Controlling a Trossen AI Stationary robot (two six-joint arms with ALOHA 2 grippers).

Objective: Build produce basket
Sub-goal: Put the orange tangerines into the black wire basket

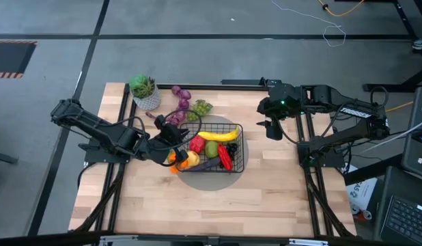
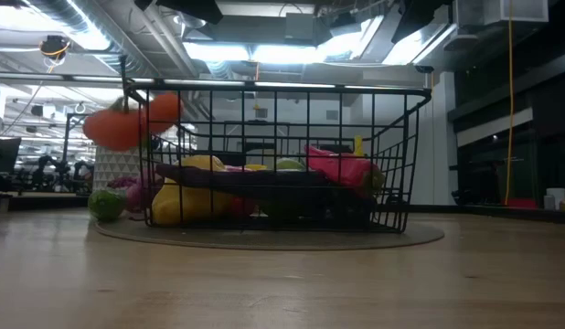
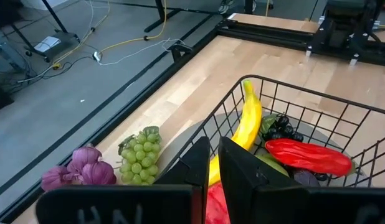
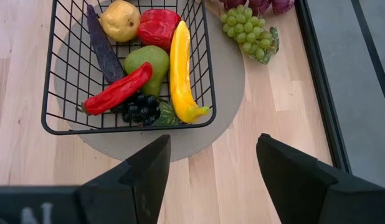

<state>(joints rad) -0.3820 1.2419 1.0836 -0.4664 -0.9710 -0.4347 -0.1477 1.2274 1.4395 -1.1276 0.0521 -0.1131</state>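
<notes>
The basket (image 1: 235,147) sits near the table's centre on a round grey mat (image 1: 197,179). It holds a banana (image 4: 180,68), a green pear (image 4: 146,65), a long red pepper (image 4: 118,90), a second red pepper (image 4: 156,26), a dark aubergine (image 4: 102,43), black grapes (image 4: 139,109) and a yellow-orange fruit (image 4: 119,20).

Two pieces of produce lie outside the basket, on its far left side: the green grapes (image 1: 201,106), at the mat's edge, and the purple bulbs (image 1: 181,94), further out towards the potted plant (image 1: 144,91).

The left gripper (image 1: 174,140) is well above the basket's left rim and an orange item (image 2: 127,123) at that rim. The fingers (image 3: 199,168) stand almost together with a narrow gap and nothing visible between them.

The right gripper (image 1: 271,127) hangs to the right of the basket, well apart from it, with jaws part open and empty.

Judgement: the next pick is likely the green grapes or the purple bulbs. Both lie beyond the left gripper, towards the table's far edge. The left arm is the nearer; the right arm would have to cross over the basket.
</notes>
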